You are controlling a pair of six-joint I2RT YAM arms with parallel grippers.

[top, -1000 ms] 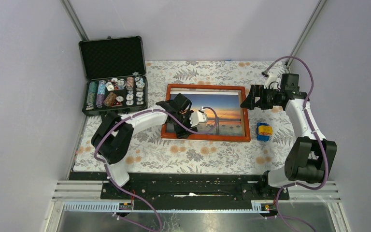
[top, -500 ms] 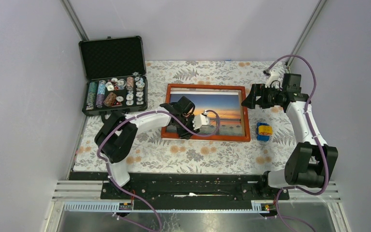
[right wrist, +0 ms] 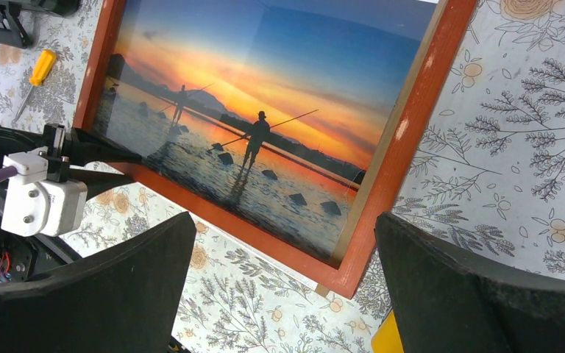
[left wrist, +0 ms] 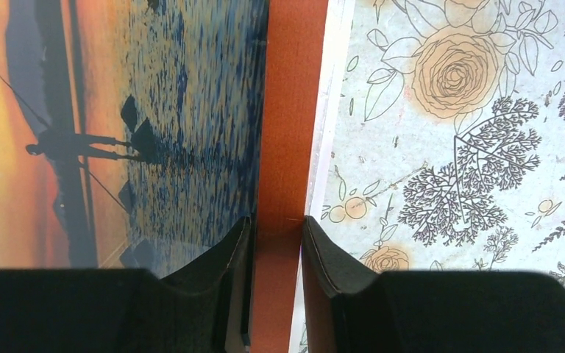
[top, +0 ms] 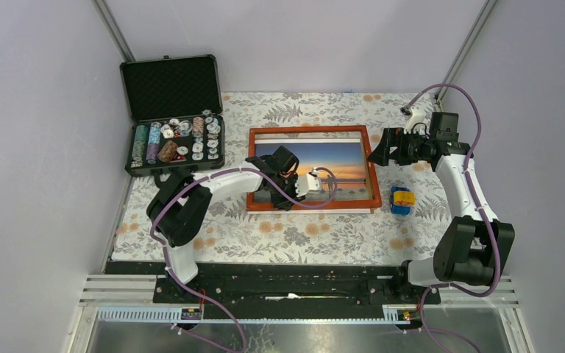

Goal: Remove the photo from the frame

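Observation:
The orange-red frame (top: 305, 131) lies face up mid-table with the sunset photo (top: 335, 158) behind its glass. My left gripper (top: 270, 197) is shut on the frame's near rail (left wrist: 290, 110): one finger lies over the photo's (left wrist: 118, 110) blue water, the other outside the rail. A thin white edge (left wrist: 331, 88) shows beside and under that rail. My right gripper (top: 377, 154) is open and empty, hovering above the frame's right end. In the right wrist view its fingers (right wrist: 285, 220) straddle the near right corner of the frame (right wrist: 412, 125) and photo (right wrist: 265, 95) from above.
An open black case (top: 175, 110) of poker chips stands at the back left. A blue and yellow object (top: 402, 199) lies right of the frame. A yellow-handled screwdriver (right wrist: 40, 68) lies beyond the frame's left end. Grey walls close in both sides.
The left gripper has closed on the rail and the frame has shifted and turned a little with it; a white edge now shows under its near rail. The right gripper rose slightly, then held.

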